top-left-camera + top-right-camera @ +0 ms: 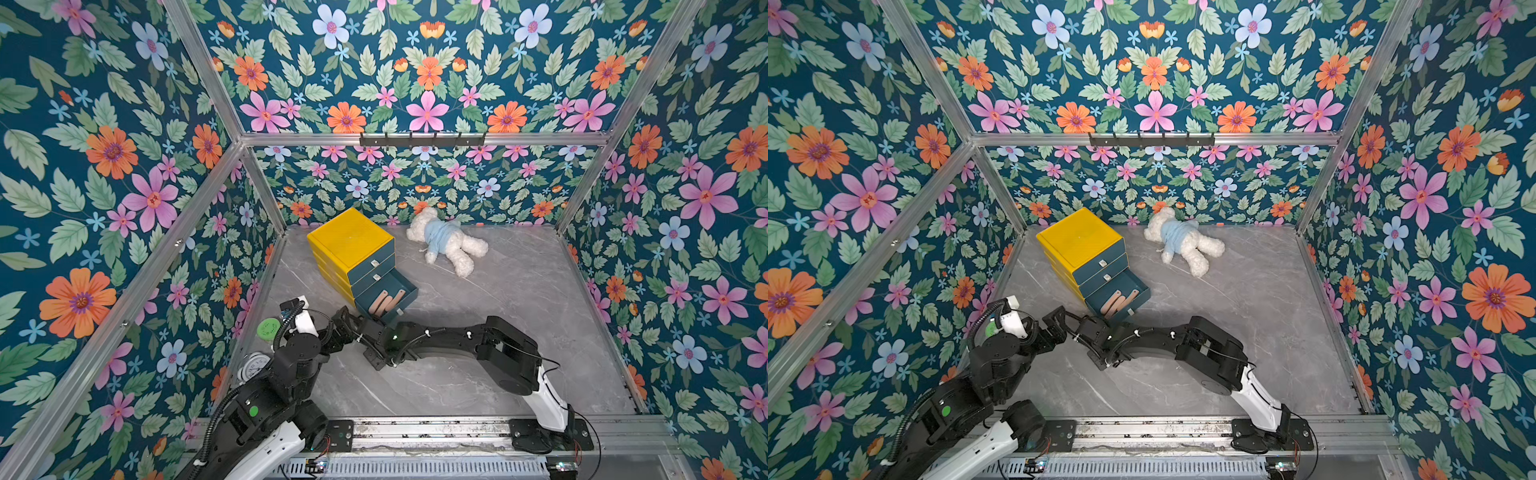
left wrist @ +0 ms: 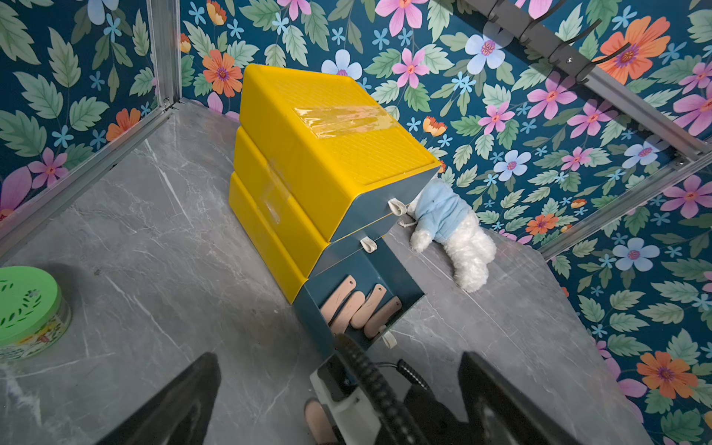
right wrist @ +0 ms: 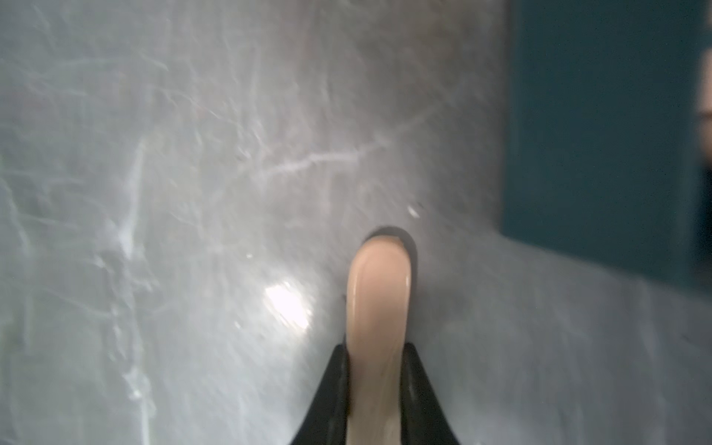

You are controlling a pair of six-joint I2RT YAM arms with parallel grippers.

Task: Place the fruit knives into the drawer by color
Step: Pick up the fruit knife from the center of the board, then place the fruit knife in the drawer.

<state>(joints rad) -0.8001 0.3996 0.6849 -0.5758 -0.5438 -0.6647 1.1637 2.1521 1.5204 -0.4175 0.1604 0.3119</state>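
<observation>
So the right gripper (image 3: 375, 346) has its fingers pinched on a pink knife (image 3: 379, 293). It looks like contact on both sides, but that view's blurry. The knife is slim, glossy and round-ended, low over the marble table (image 3: 154, 192), just beside the open bottom drawer (image 2: 314, 323) that holds more pink knives (image 2: 362, 308). The left gripper (image 2: 339, 358) gapes wide nearby. A teddy bear (image 1: 446, 243) lies beyond the yellow cabinet (image 1: 351, 239).

You have a glossy, marble-veined tabletop (image 3: 192, 173) with hard glare; the pink knife (image 3: 379, 308) looks like smooth, semi-gloss plastic. Yellow drawer unit (image 2: 308, 162): matt plastic, top finely ribbed with 1 strip of shiny clear tape (image 2: 343, 119). Teddy bear (image 2: 470, 250): fluffy plush, cloth top.
</observation>
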